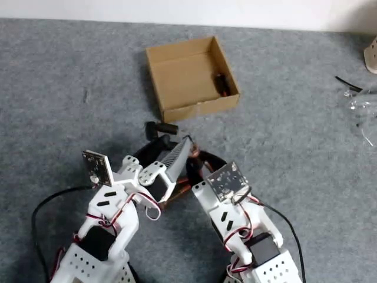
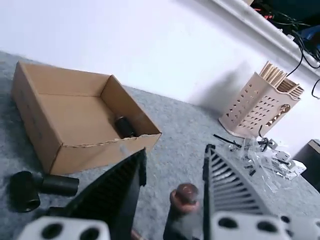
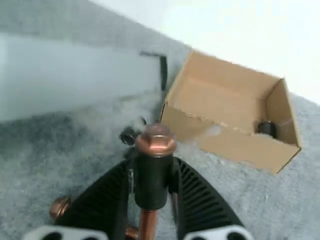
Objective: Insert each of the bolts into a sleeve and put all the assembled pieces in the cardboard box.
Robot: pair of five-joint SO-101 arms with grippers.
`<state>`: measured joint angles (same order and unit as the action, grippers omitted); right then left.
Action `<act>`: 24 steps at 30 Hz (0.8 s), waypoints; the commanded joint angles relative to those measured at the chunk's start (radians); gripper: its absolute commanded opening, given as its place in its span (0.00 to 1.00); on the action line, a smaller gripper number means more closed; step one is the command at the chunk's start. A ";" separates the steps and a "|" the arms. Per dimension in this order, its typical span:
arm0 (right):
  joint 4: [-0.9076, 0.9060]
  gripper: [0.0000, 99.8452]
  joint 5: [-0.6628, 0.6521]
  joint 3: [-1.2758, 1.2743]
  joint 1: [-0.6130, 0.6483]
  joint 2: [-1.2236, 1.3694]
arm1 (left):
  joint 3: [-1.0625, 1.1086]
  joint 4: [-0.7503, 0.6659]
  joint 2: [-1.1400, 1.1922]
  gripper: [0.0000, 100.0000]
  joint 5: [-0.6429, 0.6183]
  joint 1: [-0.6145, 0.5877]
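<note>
1. Right gripper (image 3: 152, 169) (nearest the arms' bases, mid-table). Fingers clamped on a black sleeve (image 3: 151, 186), held upright. A copper bolt (image 3: 155, 141) runs through it: head on top, shank showing below the fingers. In the high view this gripper (image 1: 197, 163) meets the other arm's in front of the box.

2. Left gripper (image 2: 175, 151). Jaws apart, nothing gripped. The held bolt's copper head (image 2: 184, 194) stands in the gap between them; contact with either jaw cannot be told. In the high view the gripper (image 1: 177, 154) points toward the right arm.

3. Loose bolt (image 3: 60, 207). Copper head, lying on the grey carpet (image 1: 294, 147) close beside the right gripper.

4. Black sleeves (image 1: 160, 128) (image 2: 37, 187). Lie on the carpet just outside the box's near wall: two separate dark cylinders of about the same thickness, end to side (whether a bolt sits inside cannot be told).

5. Cardboard box (image 1: 200, 108) (image 2: 95, 152) (image 3: 225, 142). Open-topped, beyond both grippers.

6. Dark piece in the box (image 1: 221, 84) (image 2: 124, 126) (image 3: 266, 128). Rests on the floor of the box against one side wall, near the front corner.

7. Wooden holder (image 2: 260, 107). Perforated, sticks standing in it, by the white wall, well apart from the box.

8. Clear plastic bags (image 2: 267, 157) (image 1: 359, 100). On the carpet just beside the holder.
</note>
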<state>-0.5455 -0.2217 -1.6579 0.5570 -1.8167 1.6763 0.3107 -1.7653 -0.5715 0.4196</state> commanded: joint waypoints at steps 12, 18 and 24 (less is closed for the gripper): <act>0.041 0.00 0.008 0.053 -0.022 -0.022 | 0.001 -0.005 -0.005 0.18 -0.003 -0.226; 0.041 0.00 0.008 0.053 -0.035 -0.022 | 0.001 -0.005 -0.005 0.01 0.005 -0.269; 0.042 0.00 0.008 0.021 -0.067 -0.021 | 0.010 -0.005 0.001 0.00 0.034 -0.269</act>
<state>-0.5455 -0.2217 -1.6579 0.5063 -1.8167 1.6763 0.3107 -1.7653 -0.5731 0.1542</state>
